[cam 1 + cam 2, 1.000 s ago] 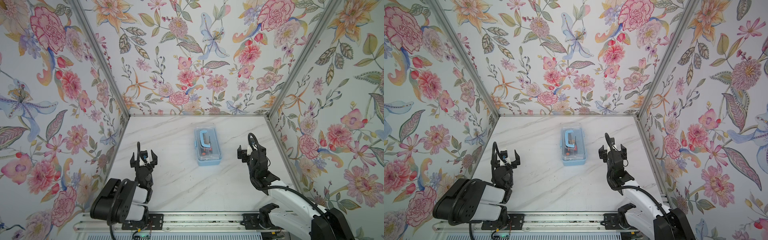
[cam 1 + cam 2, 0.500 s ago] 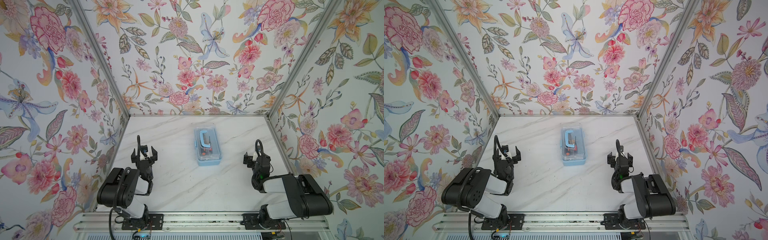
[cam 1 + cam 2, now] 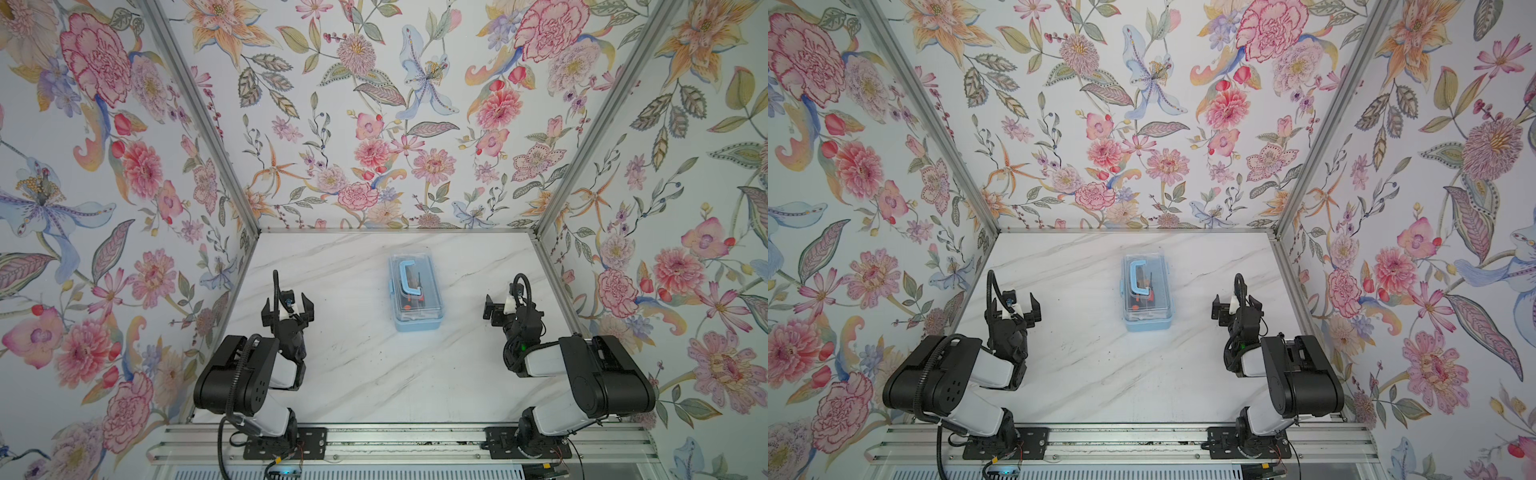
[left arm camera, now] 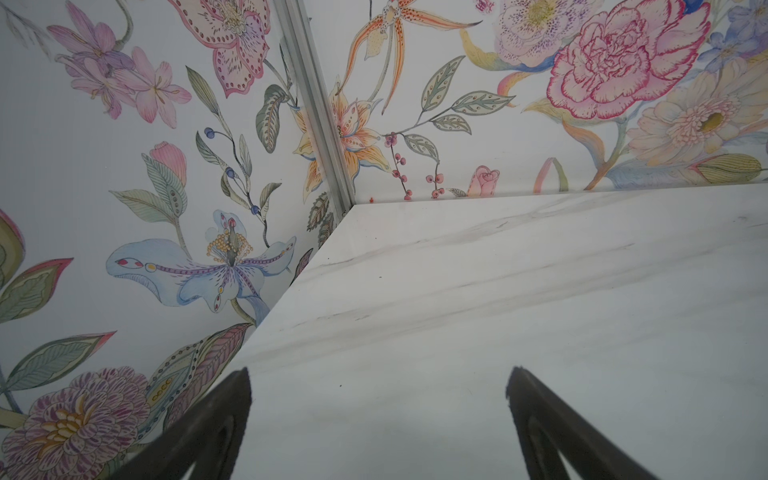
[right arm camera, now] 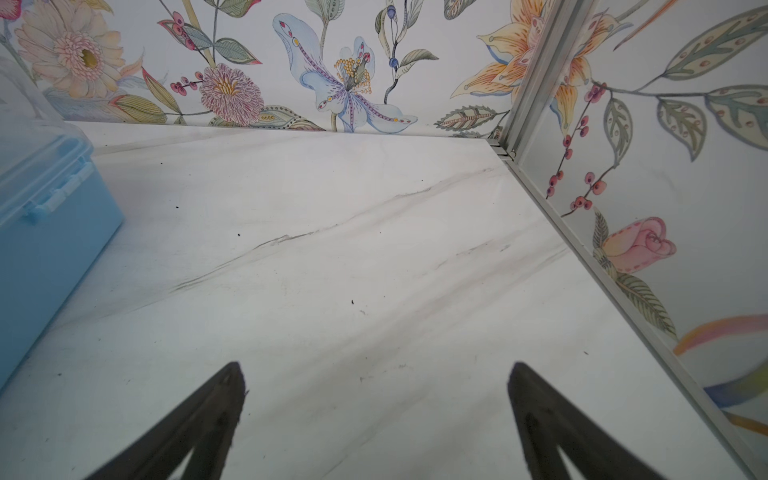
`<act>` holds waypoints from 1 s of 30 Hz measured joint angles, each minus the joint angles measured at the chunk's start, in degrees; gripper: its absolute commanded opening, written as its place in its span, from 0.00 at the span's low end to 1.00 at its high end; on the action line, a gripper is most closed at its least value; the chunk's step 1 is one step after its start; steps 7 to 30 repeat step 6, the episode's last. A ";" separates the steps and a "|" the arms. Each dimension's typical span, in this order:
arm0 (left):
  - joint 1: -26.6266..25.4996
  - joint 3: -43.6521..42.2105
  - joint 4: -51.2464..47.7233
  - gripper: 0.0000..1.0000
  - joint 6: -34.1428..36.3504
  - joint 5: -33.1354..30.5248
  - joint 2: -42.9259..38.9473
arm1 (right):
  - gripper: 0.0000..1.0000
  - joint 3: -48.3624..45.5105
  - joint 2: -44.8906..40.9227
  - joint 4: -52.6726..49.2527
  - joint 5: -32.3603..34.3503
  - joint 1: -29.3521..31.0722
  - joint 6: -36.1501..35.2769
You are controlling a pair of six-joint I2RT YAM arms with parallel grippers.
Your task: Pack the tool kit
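The tool kit (image 3: 415,293) is a light blue box with a clear lid and a blue handle. It stands shut in the middle of the marble table in both top views (image 3: 1147,291), and tools show through the lid. Its blue side and latch appear in the right wrist view (image 5: 45,216). My left gripper (image 3: 287,306) (image 3: 1013,308) hovers open left of the box, well apart from it, with nothing between its fingers (image 4: 380,370). On the other side of the box my right gripper (image 3: 509,306) (image 3: 1236,306) is open and empty too (image 5: 377,365).
Floral walls enclose the table (image 3: 374,374) on three sides, with aluminium posts (image 3: 199,116) at the back corners. Both arms are folded back over the front rail (image 3: 395,440). Small dark specks lie on the marble.
The left arm has barely moved; the right arm has swung in from an extended pose. Both grippers stayed open. The box has not moved.
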 measured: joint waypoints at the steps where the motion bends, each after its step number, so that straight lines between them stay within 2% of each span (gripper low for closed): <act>1: 0.00 0.00 -0.07 0.99 0.00 0.02 0.00 | 0.99 0.00 0.00 -0.02 -0.35 -0.22 0.00; 6: 0.00 0.00 -0.13 0.99 0.00 0.00 0.00 | 0.99 0.39 0.00 -0.92 -3.67 -2.62 0.20; 30: 0.00 0.00 -0.13 0.99 0.00 0.00 0.00 | 0.99 0.39 0.00 -0.92 -3.67 -2.62 0.20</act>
